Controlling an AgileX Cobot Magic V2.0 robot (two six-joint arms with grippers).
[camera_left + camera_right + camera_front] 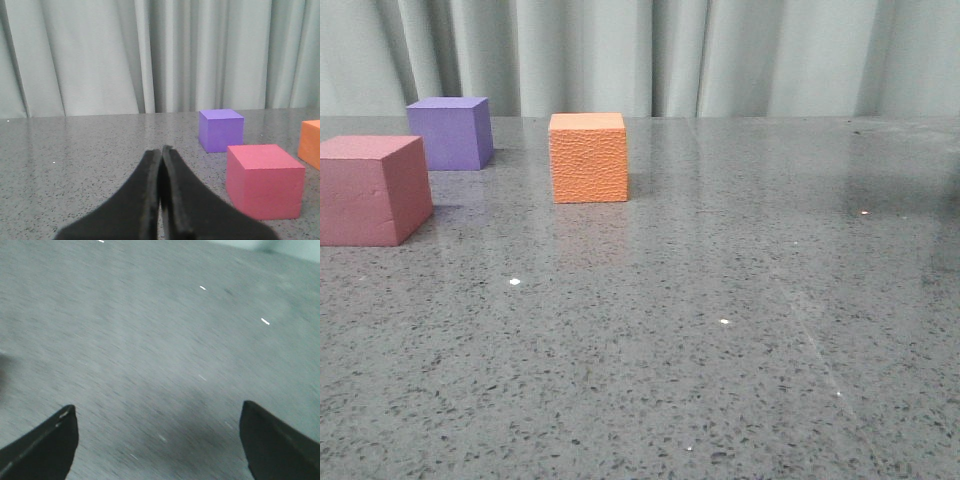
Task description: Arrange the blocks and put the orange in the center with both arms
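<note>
Three cubes on the speckled grey counter (740, 330), both hands clear of them.

Orange cube (588, 157) stands alone left of centre; purple cube (450, 132) sits farther back to its left, and the pink-red cube (372, 190) is nearest, at the left edge, all apart. Left hand (161, 150) has its fingers pressed together, holding nothing, low over the counter near the pink-red cube. Right hand (159, 412) is spread wide above bare counter, the view motion-blurred. Pale curtain (640, 55) behind.
</note>
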